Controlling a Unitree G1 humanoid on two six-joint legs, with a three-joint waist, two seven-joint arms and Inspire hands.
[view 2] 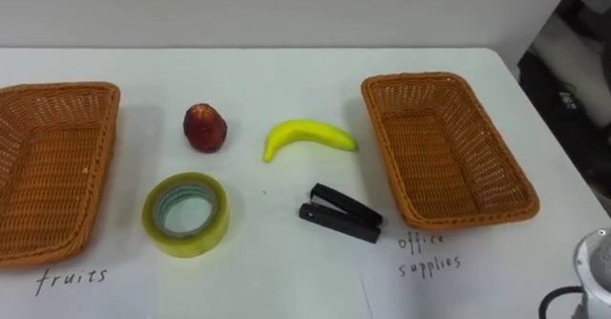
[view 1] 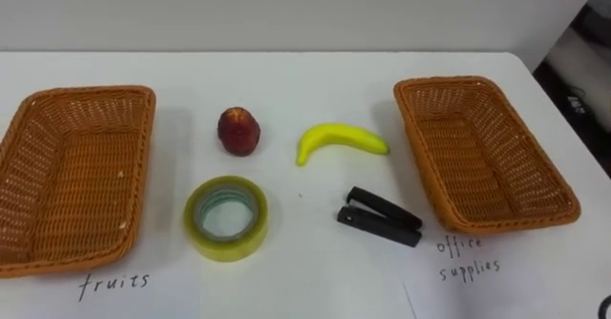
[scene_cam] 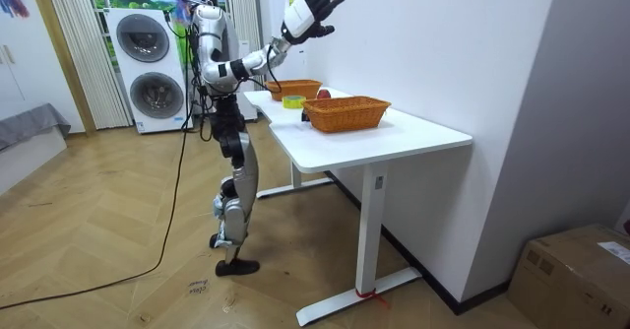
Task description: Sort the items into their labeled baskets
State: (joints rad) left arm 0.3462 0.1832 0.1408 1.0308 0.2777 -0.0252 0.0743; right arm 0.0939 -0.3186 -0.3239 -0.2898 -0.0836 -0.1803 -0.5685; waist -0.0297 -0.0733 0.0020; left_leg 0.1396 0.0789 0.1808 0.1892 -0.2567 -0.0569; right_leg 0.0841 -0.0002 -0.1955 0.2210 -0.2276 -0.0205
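Note:
On the white table lie a red apple, a yellow banana, a roll of yellowish tape and a black stapler, all between two wicker baskets. The left basket has a handwritten fruit label in front of it. The right basket has an office-supplies label. Both baskets hold nothing. In the room view I stand at the table's long side with my right hand raised high above the table, fingers spread and open, holding nothing.
The table's right end lies just past the right basket, with dark things on the floor beyond it. In the room view, stacked washing machines stand behind me and a cardboard box sits on the floor at the room view's right.

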